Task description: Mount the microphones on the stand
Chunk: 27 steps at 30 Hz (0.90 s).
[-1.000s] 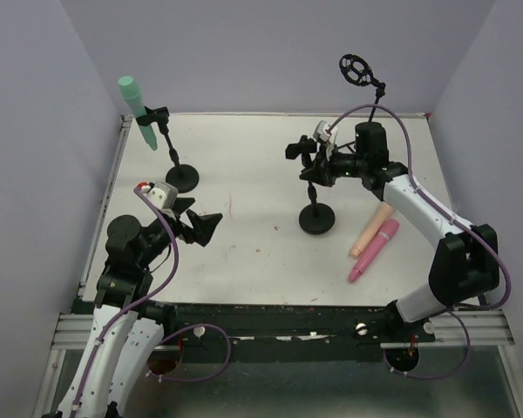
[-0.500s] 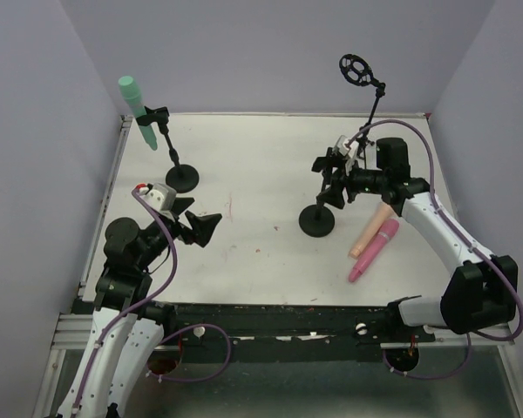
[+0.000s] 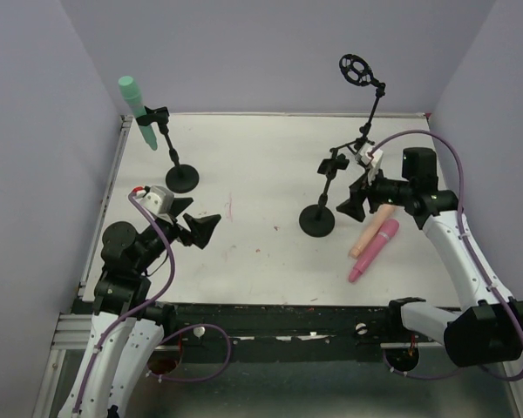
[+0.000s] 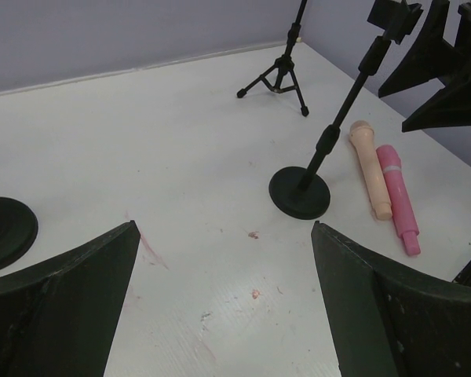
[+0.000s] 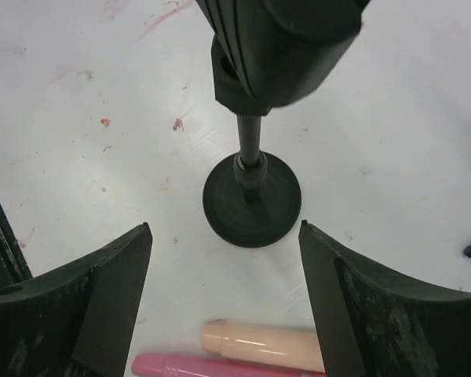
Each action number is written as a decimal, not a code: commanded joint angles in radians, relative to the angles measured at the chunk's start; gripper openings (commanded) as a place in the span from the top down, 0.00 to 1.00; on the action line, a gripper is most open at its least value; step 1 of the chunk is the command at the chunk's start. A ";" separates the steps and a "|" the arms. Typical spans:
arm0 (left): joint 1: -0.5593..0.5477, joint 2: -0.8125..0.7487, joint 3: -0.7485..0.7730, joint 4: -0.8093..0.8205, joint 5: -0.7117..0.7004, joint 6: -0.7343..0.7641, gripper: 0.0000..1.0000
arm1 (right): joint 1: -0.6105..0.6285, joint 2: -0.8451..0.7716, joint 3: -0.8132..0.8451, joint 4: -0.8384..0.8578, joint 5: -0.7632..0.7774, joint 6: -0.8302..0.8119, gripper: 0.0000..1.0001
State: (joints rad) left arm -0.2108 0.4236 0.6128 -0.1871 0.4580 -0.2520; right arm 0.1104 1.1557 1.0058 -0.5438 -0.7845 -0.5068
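The mint green microphone [image 3: 132, 100] is already up: it sits tilted in the clip of the left stand [image 3: 181, 178], whose round base stands near the far-left corner of the table [image 3: 261, 165]. The other two are down on the tabletop, towards the right edge and about midway between far and near. The peach microphone [image 3: 366, 237] and the pink microphone [image 3: 375, 248] lie side by side at a slant, the pink one nearer the right edge and their thin ends pointing towards the near edge.

Just to their left is the middle stand [image 3: 317, 219], upright on a round black base, and its clip [image 3: 335, 163] holds nothing. Behind it, by the far edge on the right, a tripod stand [image 3: 363, 139] carries a ring mount [image 3: 357, 70] high on its pole.

The right gripper [image 3: 356, 196] hangs in the air just to the right of the middle stand's pole and above the peach microphone's far end. Its fingers are spread wide and there is nothing between them. Its own camera looks down past the clip [image 5: 279, 47] onto the stand's base [image 5: 251, 200], with both loose microphones at the bottom of the view.

The left gripper [image 3: 206, 230] is out over the table near the left edge, well away from every stand and microphone. Its fingers [image 4: 78, 298] gape wide too, holding nothing
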 commanded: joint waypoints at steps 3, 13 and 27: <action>0.005 -0.019 -0.005 0.018 0.027 -0.007 0.01 | -0.061 -0.057 -0.001 -0.137 0.109 -0.029 0.10; 0.005 -0.037 -0.005 0.017 0.033 -0.013 0.01 | -0.188 0.009 -0.005 -0.187 0.467 0.200 0.09; 0.001 -0.057 -0.005 0.025 0.047 -0.021 0.01 | -0.302 0.384 0.036 0.064 0.772 0.721 0.04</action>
State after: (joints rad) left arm -0.2108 0.3809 0.6128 -0.1810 0.4824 -0.2642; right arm -0.1864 1.4681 1.0069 -0.5797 -0.1795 0.0341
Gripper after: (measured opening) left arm 0.987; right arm 0.947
